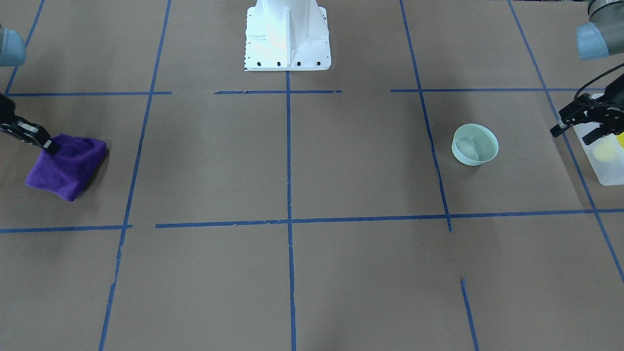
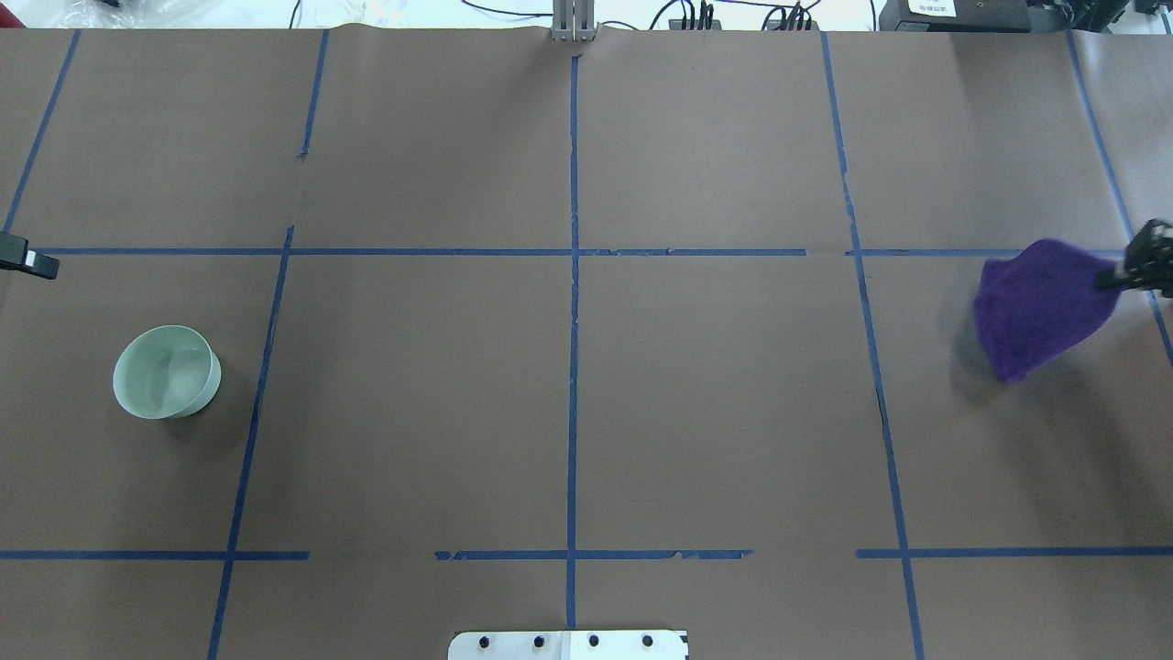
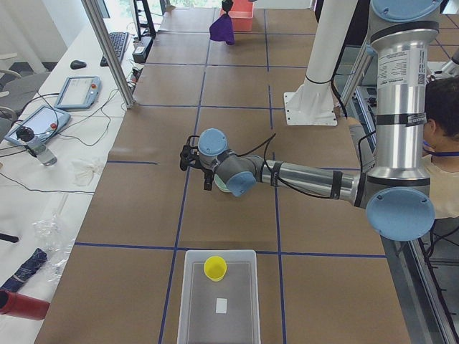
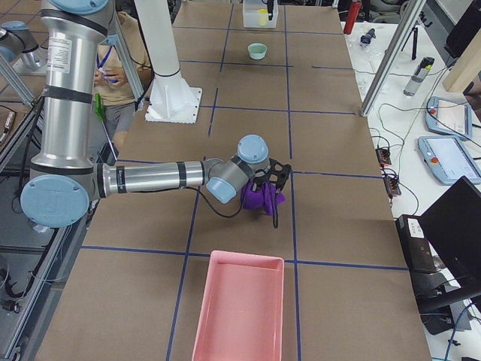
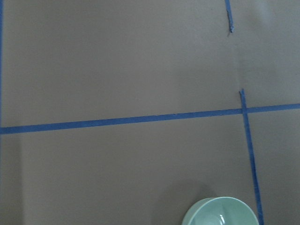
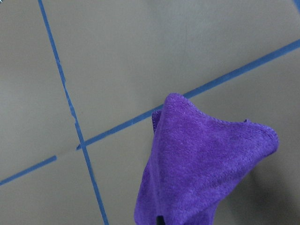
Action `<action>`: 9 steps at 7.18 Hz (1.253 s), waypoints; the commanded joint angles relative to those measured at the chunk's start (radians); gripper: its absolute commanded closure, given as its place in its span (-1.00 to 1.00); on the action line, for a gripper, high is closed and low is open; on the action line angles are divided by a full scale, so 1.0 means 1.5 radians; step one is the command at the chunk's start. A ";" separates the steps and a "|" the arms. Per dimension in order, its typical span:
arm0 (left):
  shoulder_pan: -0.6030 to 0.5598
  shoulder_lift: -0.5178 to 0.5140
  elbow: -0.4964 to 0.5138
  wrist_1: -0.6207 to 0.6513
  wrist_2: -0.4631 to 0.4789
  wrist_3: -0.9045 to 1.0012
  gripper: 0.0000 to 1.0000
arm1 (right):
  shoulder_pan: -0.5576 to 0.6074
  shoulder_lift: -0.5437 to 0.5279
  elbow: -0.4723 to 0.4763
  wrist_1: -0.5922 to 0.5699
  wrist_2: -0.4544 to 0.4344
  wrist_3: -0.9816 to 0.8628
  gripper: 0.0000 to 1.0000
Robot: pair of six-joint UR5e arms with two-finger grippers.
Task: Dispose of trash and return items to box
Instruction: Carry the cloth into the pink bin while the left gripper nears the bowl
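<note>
The yellow cup [image 3: 215,267] stands inside the frosted-white box [image 3: 244,315] at the table's left end. It also shows as a yellow blur through the box wall [image 1: 609,170] in the front view. My left gripper [image 1: 570,135] is open and empty, hovering beside the box, with a pale green bowl [image 2: 167,371] on the table close by. My right gripper [image 1: 47,144] is shut on a corner of a purple cloth [image 2: 1040,307]. The cloth hangs from it low over the table at the right end.
A pink tray [image 4: 239,308] lies at the table's right end, beyond the cloth. The white robot base [image 1: 287,36] stands at the table's middle edge. Blue tape lines cross the brown table cover. A person [image 3: 445,129] sits behind the left arm.
</note>
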 commanded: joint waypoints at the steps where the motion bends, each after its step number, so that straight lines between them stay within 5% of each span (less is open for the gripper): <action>1: 0.013 -0.005 0.012 -0.008 0.002 -0.042 -1.00 | 0.174 -0.001 -0.005 -0.242 0.011 -0.383 1.00; 3: 0.026 -0.006 0.015 -0.008 0.025 -0.049 -1.00 | 0.294 0.044 -0.006 -0.486 -0.067 -0.710 1.00; 4: 0.037 -0.007 0.014 -0.008 0.046 -0.053 -1.00 | 0.307 0.052 -0.035 -0.499 -0.124 -0.797 1.00; 6: 0.058 -0.015 0.015 -0.009 0.087 -0.083 -1.00 | 0.307 0.053 -0.146 -0.491 -0.133 -0.903 1.00; 7: 0.060 -0.014 0.015 -0.008 0.087 -0.084 -1.00 | 0.306 0.045 -0.158 -0.479 -0.133 -0.897 0.42; 8: 0.065 -0.014 0.008 -0.007 0.092 -0.101 -1.00 | 0.301 0.045 -0.189 -0.440 -0.128 -0.894 -0.99; 9: 0.103 -0.010 0.010 -0.007 0.133 -0.125 -1.00 | 0.272 0.045 -0.211 -0.385 -0.112 -0.889 -1.00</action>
